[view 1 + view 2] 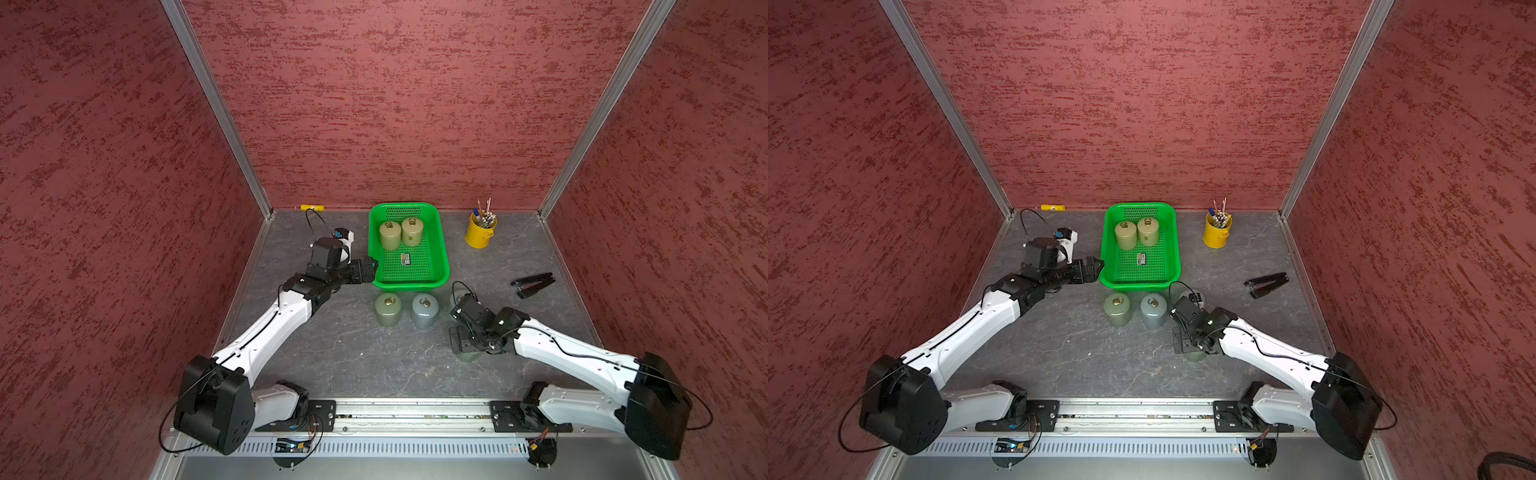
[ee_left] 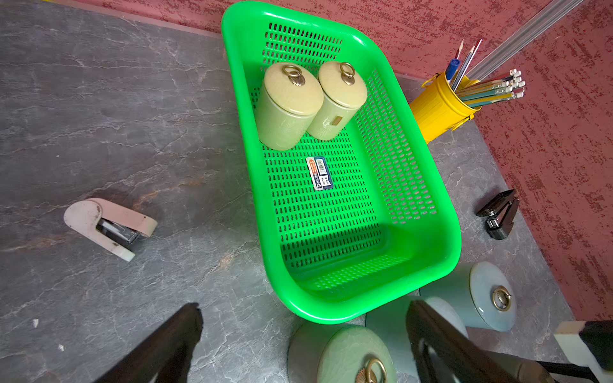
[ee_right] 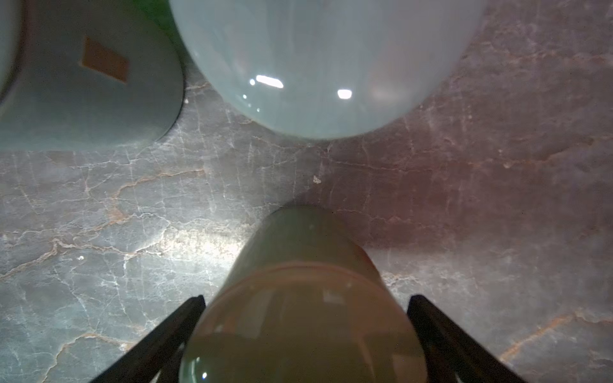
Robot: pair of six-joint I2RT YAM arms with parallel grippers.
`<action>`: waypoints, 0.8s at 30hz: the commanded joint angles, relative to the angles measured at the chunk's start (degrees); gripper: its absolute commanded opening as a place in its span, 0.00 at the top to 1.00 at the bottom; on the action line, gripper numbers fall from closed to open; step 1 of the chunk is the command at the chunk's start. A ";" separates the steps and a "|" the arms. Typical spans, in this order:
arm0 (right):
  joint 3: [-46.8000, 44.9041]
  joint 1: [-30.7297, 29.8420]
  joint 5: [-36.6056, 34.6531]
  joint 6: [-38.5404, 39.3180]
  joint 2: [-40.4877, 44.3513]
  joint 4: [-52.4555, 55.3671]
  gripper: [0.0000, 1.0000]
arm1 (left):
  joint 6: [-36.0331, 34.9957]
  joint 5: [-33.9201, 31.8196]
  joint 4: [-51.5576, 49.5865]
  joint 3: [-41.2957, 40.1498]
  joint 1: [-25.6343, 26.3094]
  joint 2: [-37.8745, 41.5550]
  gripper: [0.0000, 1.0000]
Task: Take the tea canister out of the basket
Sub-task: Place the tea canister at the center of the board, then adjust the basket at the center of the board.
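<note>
Canister [image 3: 300, 262] stands within spread right end effector [image 3: 306, 298].

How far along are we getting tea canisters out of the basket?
Done: a green canister and a grey canister stand on the table before the basket. In hand: the right gripper straddles another canister standing on the table. Left: two beige canisters sit inside; the left gripper hangs open, empty, beside the basket.
</note>
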State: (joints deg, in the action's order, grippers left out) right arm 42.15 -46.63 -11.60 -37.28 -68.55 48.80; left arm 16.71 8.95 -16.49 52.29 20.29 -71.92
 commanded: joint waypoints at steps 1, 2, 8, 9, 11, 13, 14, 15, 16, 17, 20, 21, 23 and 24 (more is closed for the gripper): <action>-0.43 -0.38 -2.21 -0.64 0.92 -0.70 0.01 | -0.18 0.14 1.27 -0.22 0.16 -0.74 0.00; -0.29 -0.37 -2.38 -0.60 0.88 -0.47 0.01 | -0.19 0.19 1.32 -0.20 0.19 -0.92 0.00; 4.19 -0.35 -5.62 -0.52 3.07 4.17 0.01 | -0.18 0.69 1.32 0.35 0.08 -1.90 0.00; 5.22 -0.39 -6.67 -0.39 3.64 4.92 0.01 | -0.19 0.94 1.28 0.66 -0.02 -2.20 0.00; 7.41 -0.27 -8.58 -0.07 4.20 6.74 0.01 | -0.10 1.26 1.21 1.08 -0.33 -2.73 0.00; 10.47 -0.30 -11.04 0.46 4.35 9.72 0.01 | -0.19 1.46 1.29 1.57 -0.61 -3.13 0.00; 11.83 -0.35 -11.86 0.91 4.39 10.62 0.01 | -0.16 1.61 1.29 1.80 -0.77 -3.22 0.00; 13.36 -0.26 -12.57 1.63 4.53 11.40 0.01 | -0.21 1.90 1.29 2.01 -1.08 -3.26 0.00; 14.96 -0.31 -13.26 2.62 4.50 11.87 0.01 | -0.19 2.11 1.14 2.18 -1.30 -3.39 0.00; 16.33 -0.21 -13.80 3.80 4.33 12.02 0.01 | -0.21 2.34 1.17 2.41 -1.47 -3.40 0.00; 21.53 0.63 -14.03 9.78 1.98 10.42 0.01 | -0.26 2.96 1.12 2.81 -2.01 -3.71 0.00; 23.48 1.19 -13.18 12.50 0.48 9.23 0.01 | -0.37 3.18 1.03 3.02 -2.21 -3.91 0.00; 27.21 3.04 -8.57 18.58 -3.27 6.76 0.01 | -0.69 3.48 0.77 3.32 -2.41 -4.26 0.00; 29.50 4.35 -4.36 22.08 -5.75 5.56 0.01 | -0.89 3.44 0.70 3.29 -2.48 -4.36 0.00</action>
State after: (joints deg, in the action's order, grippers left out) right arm 67.75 -44.49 -21.12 -25.65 -69.87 57.80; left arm 16.67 11.35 -16.25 54.13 18.24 -75.35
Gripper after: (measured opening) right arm 0.987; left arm 0.996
